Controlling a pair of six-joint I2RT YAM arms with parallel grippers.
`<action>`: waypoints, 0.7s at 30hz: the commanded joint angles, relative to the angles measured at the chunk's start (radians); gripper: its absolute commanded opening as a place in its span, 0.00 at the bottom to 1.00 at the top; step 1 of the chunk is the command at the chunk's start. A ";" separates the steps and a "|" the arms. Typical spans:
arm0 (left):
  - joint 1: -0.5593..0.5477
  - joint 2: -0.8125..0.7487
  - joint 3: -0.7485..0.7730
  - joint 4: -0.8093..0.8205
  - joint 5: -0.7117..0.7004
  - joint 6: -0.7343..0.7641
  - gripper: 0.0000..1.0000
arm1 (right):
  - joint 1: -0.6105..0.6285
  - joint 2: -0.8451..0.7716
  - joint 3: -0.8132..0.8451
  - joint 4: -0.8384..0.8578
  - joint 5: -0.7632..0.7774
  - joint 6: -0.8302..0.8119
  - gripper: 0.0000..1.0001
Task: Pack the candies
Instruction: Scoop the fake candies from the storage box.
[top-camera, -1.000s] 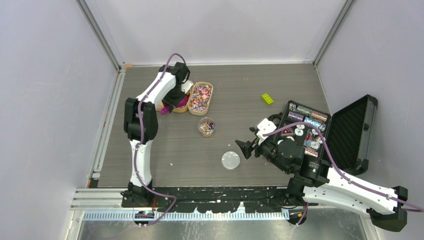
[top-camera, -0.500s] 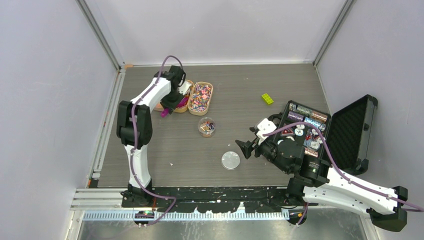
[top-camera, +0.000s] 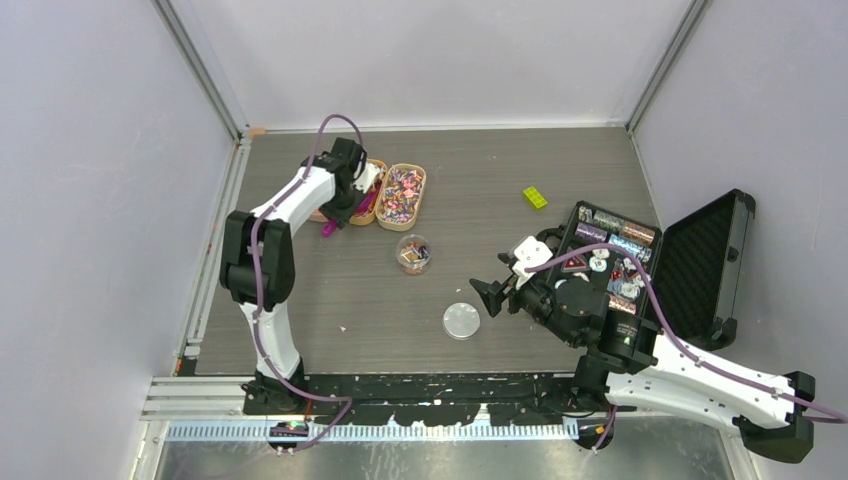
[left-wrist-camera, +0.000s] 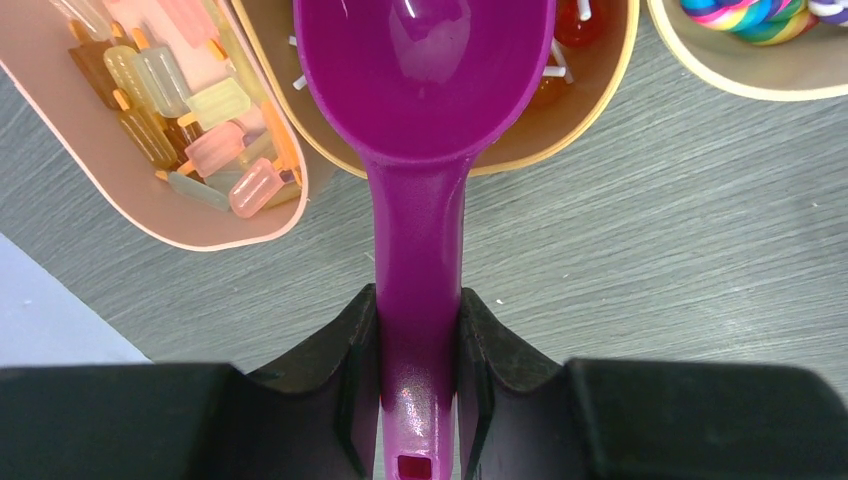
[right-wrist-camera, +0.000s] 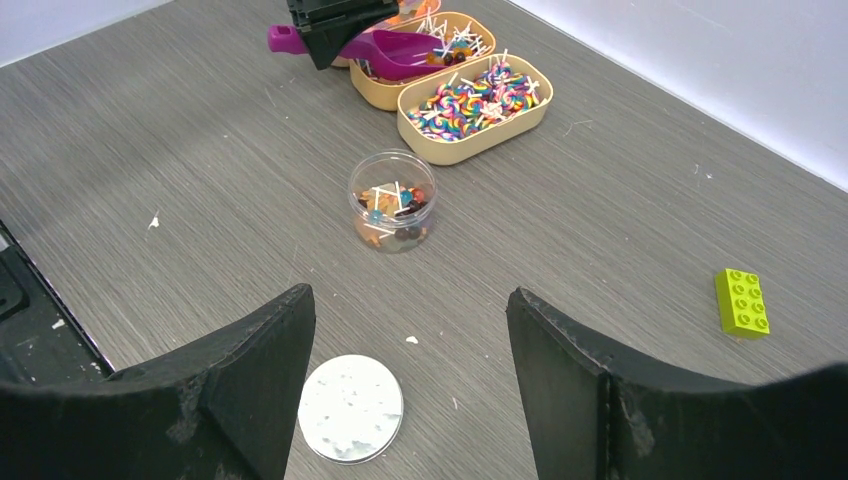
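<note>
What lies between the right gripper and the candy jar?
Only bare table from the open right gripper to the candy jar; the round lid lies to one side of that line. Seen in the right wrist and top views.

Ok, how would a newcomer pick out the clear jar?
On the grey table, find the tan oval trays at the far left. Just in front of them, toward the near edge, stands the clear jar, alone. Unlike the trays it is round and see-through, with only a few candies inside; the disc beside it is flat.
</note>
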 joint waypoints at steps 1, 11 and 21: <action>0.005 -0.076 -0.015 0.087 0.007 0.008 0.00 | 0.007 0.000 0.010 0.060 0.007 -0.010 0.75; 0.006 -0.176 -0.068 0.098 0.007 0.006 0.00 | 0.007 -0.013 0.015 0.060 0.002 -0.014 0.75; 0.006 -0.281 -0.104 0.063 0.037 0.003 0.00 | 0.008 -0.041 0.010 0.044 -0.008 0.006 0.75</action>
